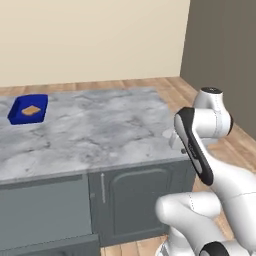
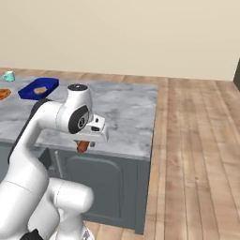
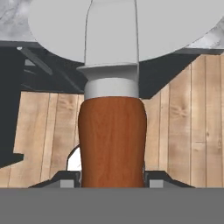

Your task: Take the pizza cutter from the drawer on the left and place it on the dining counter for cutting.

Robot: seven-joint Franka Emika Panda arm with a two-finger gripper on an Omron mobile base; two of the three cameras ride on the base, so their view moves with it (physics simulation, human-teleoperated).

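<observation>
Up close in the hand view, the fingers (image 3: 112, 181) were clamped on the reddish-brown handle of the pizza cutter (image 3: 112, 140), one dark tip pressed on each side, with the silver wheel blade sticking out past it. From the right base camera the handle end poked down out of the hand, right at the near edge of the dining worktop (image 2: 126, 117), above the dark grey cabinet base. Farther back on the marble, over to the left, sat a blue tray (image 1: 28, 109) with something orange-brown in it. Behind that were wood floor and a plain beige wall.
</observation>
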